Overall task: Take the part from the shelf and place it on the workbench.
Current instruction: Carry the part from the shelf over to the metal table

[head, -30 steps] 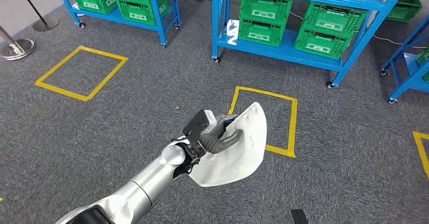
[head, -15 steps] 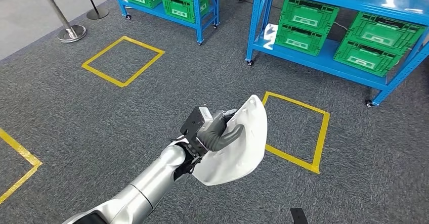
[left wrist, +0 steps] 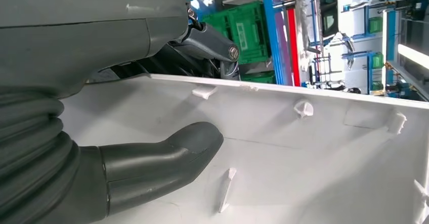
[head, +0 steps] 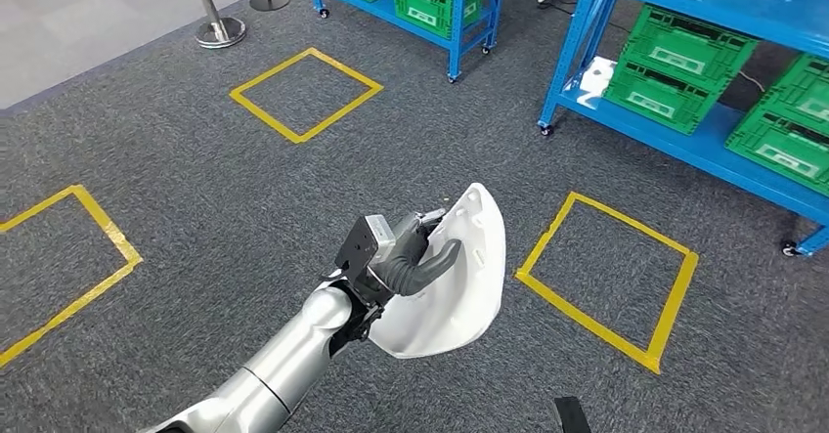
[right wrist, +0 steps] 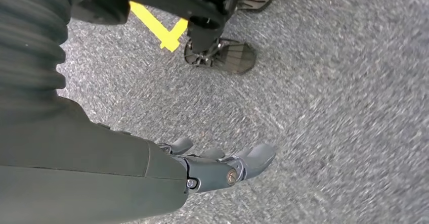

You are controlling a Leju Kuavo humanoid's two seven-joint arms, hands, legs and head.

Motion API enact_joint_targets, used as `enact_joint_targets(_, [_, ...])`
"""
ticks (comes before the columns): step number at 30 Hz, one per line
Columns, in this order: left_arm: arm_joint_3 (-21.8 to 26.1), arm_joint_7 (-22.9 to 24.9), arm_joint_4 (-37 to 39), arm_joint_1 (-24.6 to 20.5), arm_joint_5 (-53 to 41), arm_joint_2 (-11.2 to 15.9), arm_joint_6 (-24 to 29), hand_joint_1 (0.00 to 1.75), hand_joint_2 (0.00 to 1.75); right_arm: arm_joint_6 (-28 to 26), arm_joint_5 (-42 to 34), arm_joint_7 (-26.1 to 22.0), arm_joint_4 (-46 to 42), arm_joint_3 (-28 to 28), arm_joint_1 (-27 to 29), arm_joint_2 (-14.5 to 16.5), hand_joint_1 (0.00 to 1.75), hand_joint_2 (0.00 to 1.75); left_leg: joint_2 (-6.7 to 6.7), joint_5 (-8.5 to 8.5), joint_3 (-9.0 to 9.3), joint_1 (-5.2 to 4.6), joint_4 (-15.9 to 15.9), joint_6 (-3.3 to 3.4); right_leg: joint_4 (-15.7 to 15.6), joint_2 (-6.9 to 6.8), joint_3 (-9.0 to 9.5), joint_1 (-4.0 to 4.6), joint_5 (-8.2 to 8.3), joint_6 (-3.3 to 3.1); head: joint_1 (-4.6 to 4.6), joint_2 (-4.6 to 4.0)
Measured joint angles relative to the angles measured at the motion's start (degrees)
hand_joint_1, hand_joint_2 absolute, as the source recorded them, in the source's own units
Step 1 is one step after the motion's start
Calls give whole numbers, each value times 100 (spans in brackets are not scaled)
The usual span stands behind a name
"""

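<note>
A large white curved plastic part (head: 459, 281) is held out in front of me over the grey carpet. My left hand (head: 403, 262) grips it at its edge, thumb lying across the inner face. In the left wrist view the thick grey thumb (left wrist: 157, 158) presses on the white ribbed inside of the part (left wrist: 313, 163), with the darker fingers (left wrist: 207, 42) behind its rim. My right hand (right wrist: 222, 166) hangs above the carpet with its fingers loosely apart and nothing in them.
A blue wheeled shelf (head: 587, 91) with green crates (head: 679, 66) stands at the right, and a second such shelf (head: 455, 22) at the back. Yellow tape squares (head: 606, 277) (head: 305, 93) mark the carpet. A stanchion base (head: 217, 30) stands at the back left.
The whole scene has slid to the right in the picture, so the camera has turned left. The left hand keeps the same grip on the white part.
</note>
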Motion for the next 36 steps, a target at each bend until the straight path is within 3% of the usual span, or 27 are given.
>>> enact_joint_targets(2, [-1,-8,-10,-10,-22,0,-26,175,175,2,-1,-15,0,0,-30,5,0,175,-133,40,26,35,-51,59,308,336,-131,-21,-195,42,18,0])
enact_joint_targets(3, [-2,-9,-6,-18,-27,-4,-47,175,175,4,-3,-23,1,0,-36,5,0,175,-200,47,25,38,-56,78,642,532,-293,-26,-351,51,29,0])
enact_joint_targets(5, [-2,-5,20,-21,-15,-11,-116,175,175,2,-12,-25,1,0,-16,5,0,175,-351,51,13,29,-44,103,1342,687,-673,-18,-588,58,45,0])
enact_joint_targets(6, [-2,-6,36,-18,-9,-11,-152,175,175,-1,-15,-25,1,-1,5,5,0,175,-442,49,9,22,-30,108,1492,707,-778,-17,-566,57,45,0])
enact_joint_targets(8, [-2,-15,54,-20,-33,-12,-183,175,175,-7,-13,-26,1,-2,35,4,0,175,-620,42,2,24,13,100,1154,752,-678,-23,-237,46,45,0])
enact_joint_targets(10, [-2,-6,57,-28,-78,-21,-168,175,175,-14,-4,-27,1,-2,38,1,0,175,-765,27,-19,27,66,64,448,959,-377,-40,80,30,46,0])
enact_joint_targets(12, [-2,19,57,-38,-83,-39,-164,175,175,-16,-1,-25,1,-2,37,-1,0,175,-884,30,-65,32,87,-7,107,1126,-225,-44,141,6,46,0])
enact_joint_targets(14, [-2,8,56,-41,-58,-48,-181,175,175,8,-8,-33,1,-3,39,3,0,175,-990,60,-110,45,67,-88,77,1062,-204,-44,143,-49,45,0])
enact_joint_targets(15, [-2,-9,47,-40,-52,-44,-172,175,175,21,-13,-45,1,-5,37,5,0,175,-944,50,-137,39,91,-118,56,999,-190,-50,158,-89,44,0])
enact_joint_targets(17, [-3,-34,-3,-38,-86,-38,-105,175,175,29,-9,-68,1,-9,32,10,0,175,-637,-145,-320,22,428,-165,10,847,-162,-64,185,-175,18,0])
enact_joint_targets(19, [-5,-45,-66,-32,-136,-43,-41,175,175,20,6,-49,1,-12,41,5,0,175,-317,-504,-675,34,1160,-200,1,683,-153,-42,181,-216,-7,0])
enact_joint_targets(20, [-7,-47,-83,-23,-147,-46,-24,175,175,19,21,-29,1,-13,48,4,0,175,-259,-630,-844,51,1505,-217,4,597,-153,-37,177,-218,-7,0])
enact_joint_targets(21, [-8,-48,-93,-8,-152,-47,-12,175,175,25,39,-14,1,-13,52,3,0,175,-236,-654,-929,68,1682,-230,6,511,-153,-36,172,-218,-8,0])
enact_joint_targets(22, [-8,-47,-105,8,-152,-46,-4,175,175,35,64,-8,1,-13,53,3,0,175,-216,-582,-906,83,1652,-239,9,429,-150,-36,164,-213,-8,0])
enact_joint_targets(23, [-8,-46,-127,21,-152,-45,-1,175,175,46,90,-6,1,-13,51,3,0,175,-171,-424,-764,94,1397,-242,15,349,-144,-37,154,-201,-9,0])
enact_joint_targets(25, [-9,-35,-193,30,-152,-48,-1,175,175,49,118,4,1,-13,45,4,0,175,91,-113,-313,80,597,-227,34,205,-120,-20,116,-154,-9,0])
enact_joint_targets(27, [-10,-9,-253,32,-152,-59,-16,175,175,23,110,15,1,-15,39,2,0,175,264,-3,-65,45,137,-161,42,84,-90,14,83,-90,-1,0])
enact_joint_targets(29, [-10,11,-276,39,-170,-66,-60,175,175,2,74,-18,0,-22,29,7,0,175,145,11,-70,28,89,-78,18,-46,-50,23,76,-24,8,0])
enact_joint_targets(30, [-10,11,-282,42,-183,-70,-92,175,175,-8,51,-54,-1,-29,22,13,0,175,69,28,-69,35,71,-45,24,-34,-36,8,57,12,9,0])
enact_joint_targets(32, [-13,3,-290,29,-202,-94,-159,175,175,-34,8,-128,-3,-61,21,25,0,175,-83,65,-59,65,34,26,274,261,-130,-21,-124,67,17,0])
enact_joint_targets(34, [-28,0,-279,12,-202,-143,-210,175,175,-52,-20,-166,-3,-101,65,27,0,175,-235,82,-64,74,25,77,981,631,-474,-30,-471,83,35,0])
enact_joint_targets(36, [-58,6,-249,15,-207,-175,-234,175,175,-55,-20,-168,-1,-122,135,29,0,175,-416,87,-73,56,33,98,1618,720,-824,-17,-658,72,45,0])
